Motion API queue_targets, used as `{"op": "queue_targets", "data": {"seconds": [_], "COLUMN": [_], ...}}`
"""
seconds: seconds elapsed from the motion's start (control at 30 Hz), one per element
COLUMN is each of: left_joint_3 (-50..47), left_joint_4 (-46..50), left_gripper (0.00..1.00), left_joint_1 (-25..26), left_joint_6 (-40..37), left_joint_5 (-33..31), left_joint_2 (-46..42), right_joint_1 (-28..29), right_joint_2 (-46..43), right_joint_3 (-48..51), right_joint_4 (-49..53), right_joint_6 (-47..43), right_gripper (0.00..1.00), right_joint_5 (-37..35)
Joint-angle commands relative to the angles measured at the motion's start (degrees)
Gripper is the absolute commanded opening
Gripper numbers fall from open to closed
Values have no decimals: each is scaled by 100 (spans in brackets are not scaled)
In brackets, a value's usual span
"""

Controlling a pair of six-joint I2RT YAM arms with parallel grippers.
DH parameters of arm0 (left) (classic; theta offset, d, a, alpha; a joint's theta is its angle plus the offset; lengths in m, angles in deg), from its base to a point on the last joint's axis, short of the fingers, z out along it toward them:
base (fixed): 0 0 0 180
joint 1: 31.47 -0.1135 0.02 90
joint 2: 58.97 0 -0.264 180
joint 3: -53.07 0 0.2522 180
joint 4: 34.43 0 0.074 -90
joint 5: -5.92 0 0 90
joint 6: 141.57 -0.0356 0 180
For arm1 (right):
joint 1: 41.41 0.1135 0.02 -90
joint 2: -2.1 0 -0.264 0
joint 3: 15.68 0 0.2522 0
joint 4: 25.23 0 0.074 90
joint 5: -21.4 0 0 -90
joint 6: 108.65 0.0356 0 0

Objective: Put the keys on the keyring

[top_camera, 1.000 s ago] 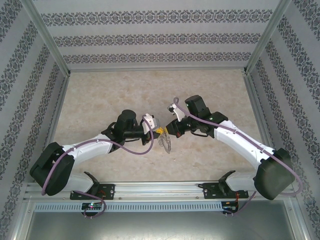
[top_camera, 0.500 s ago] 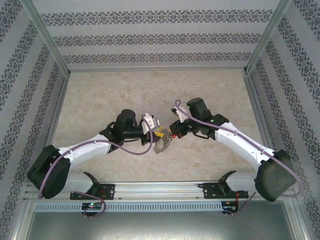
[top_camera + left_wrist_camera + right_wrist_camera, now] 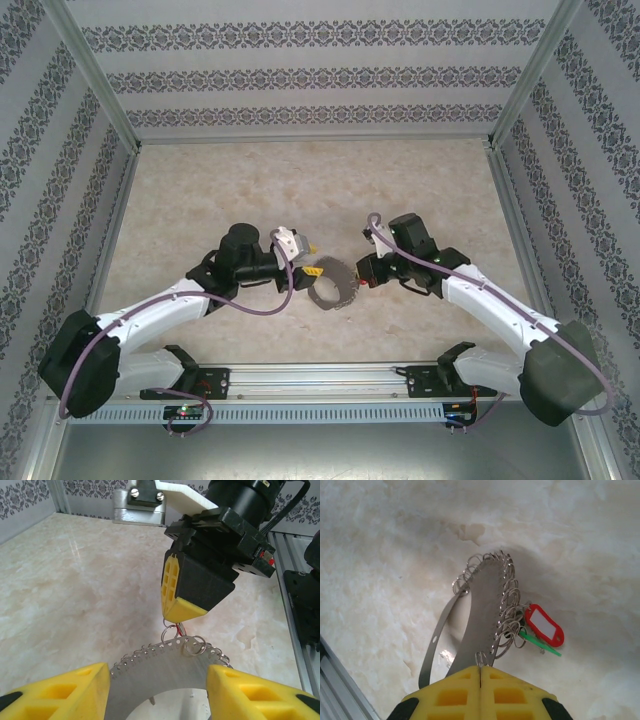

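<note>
**Keyring pinched by your right gripper, left jaws open around it**

The marble-patterned table (image 3: 200, 190) takes up most of your overhead view. Your left arm (image 3: 170, 300) and right arm (image 3: 490, 300) reach in from the near edge and meet just in front of its middle.

The left gripper (image 3: 158, 682) has its yellow jaws spread apart. The keyring's flat band runs between them, though you cannot tell whether either pad touches the metal. The right gripper (image 3: 480, 672) has its jaws pressed together on the keyring's edge, so the grip is on that side (its wrist view shows the two yellow tips meeting on a small ring at the band's edge).

The keyring (image 3: 482, 610) is a wide grey metal hoop standing on edge over the table, between the two grippers, and you cannot tell whether its low end rests on the marble. Its rim is fringed with small rings (image 3: 507, 587).

The red key (image 3: 545, 625) hangs at that fringe on the side away from the hoop's open middle. The green key (image 3: 540, 646) lies just beneath the red one, close to the right gripper's tips.
</note>
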Motion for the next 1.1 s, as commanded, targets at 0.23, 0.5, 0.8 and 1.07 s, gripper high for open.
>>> {"op": "queue_targets", "data": {"seconds": [0.23, 0.5, 0.8, 1.07], "left_joint_3": [-265, -361, -438, -732], "left_joint_4": [-105, 177, 486, 808], "left_gripper": [55, 61, 69, 74], "left_joint_1": [53, 54, 53, 45], "left_joint_6": [928, 1521, 1987, 2074], "left_joint_5": [-617, -1266, -2047, -2520], "left_joint_2": [-489, -854, -1292, -1851], "right_joint_1": [-32, 491, 1168, 1090], "right_joint_2": [-41, 220, 680, 438], "right_joint_3": [583, 545, 279, 885], "right_joint_4": [-421, -503, -726, -419], "right_joint_6": [619, 840, 1370, 1840], "right_gripper": [0, 0, 0, 1], "right_joint_5": [117, 57, -422, -1361]}}
